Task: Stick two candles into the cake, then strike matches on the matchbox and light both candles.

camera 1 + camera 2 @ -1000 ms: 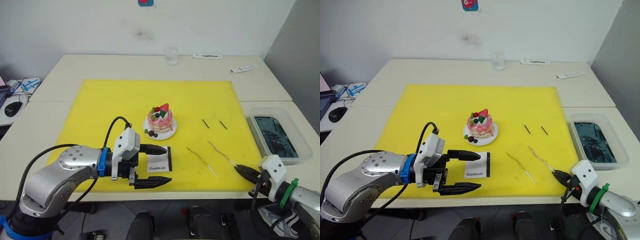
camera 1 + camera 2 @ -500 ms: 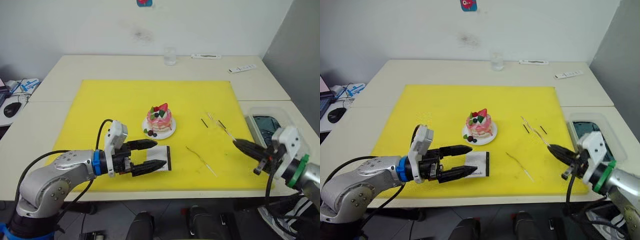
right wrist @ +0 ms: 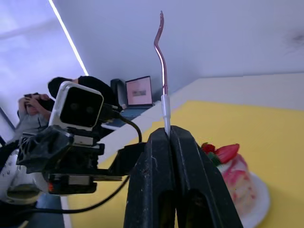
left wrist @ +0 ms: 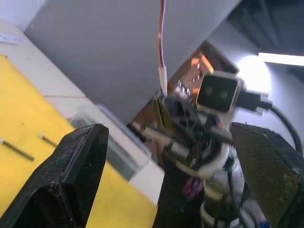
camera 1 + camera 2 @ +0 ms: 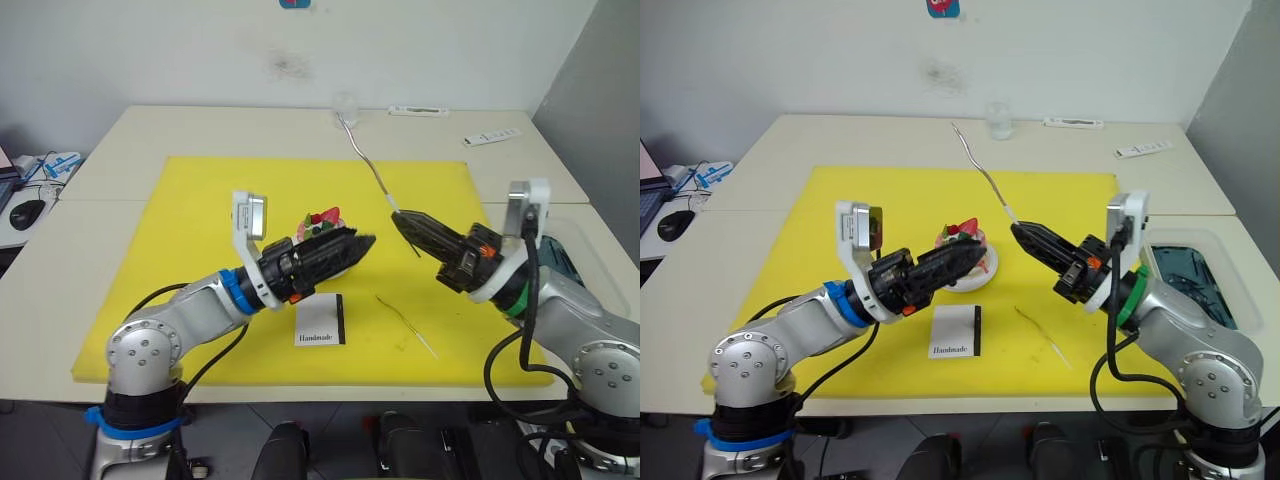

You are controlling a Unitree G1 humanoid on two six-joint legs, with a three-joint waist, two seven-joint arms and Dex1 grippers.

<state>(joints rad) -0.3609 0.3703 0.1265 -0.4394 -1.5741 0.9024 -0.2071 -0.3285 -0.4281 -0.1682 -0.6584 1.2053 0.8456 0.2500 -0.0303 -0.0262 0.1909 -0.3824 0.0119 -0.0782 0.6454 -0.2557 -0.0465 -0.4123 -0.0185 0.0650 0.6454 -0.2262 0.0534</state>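
Note:
My right gripper [image 5: 400,220] is shut on the pale end of a wavy candle [image 5: 365,160], holding it up in the air just right of the cake [image 3: 232,178]. The pink cake [image 5: 322,218] on its white plate [image 5: 977,277] is partly hidden behind my left gripper [image 5: 362,243], which hovers open in front of it, pointing at the right gripper. A second candle [image 5: 405,322] lies on the yellow mat [image 5: 200,220]. The white matchbox [image 5: 320,322] lies flat below the left gripper. Two short matches [image 4: 16,149] lie on the mat.
A clear plastic bin [image 5: 1188,290] sits off the mat's right edge. A glass [image 5: 1000,118] and two flat white items [image 5: 1072,123] stand along the table's far side. A mouse [image 5: 22,212] lies at the far left.
The right gripper has carried its candle up and left, toward the cake. The left gripper has left the matchbox and risen well above cake height.

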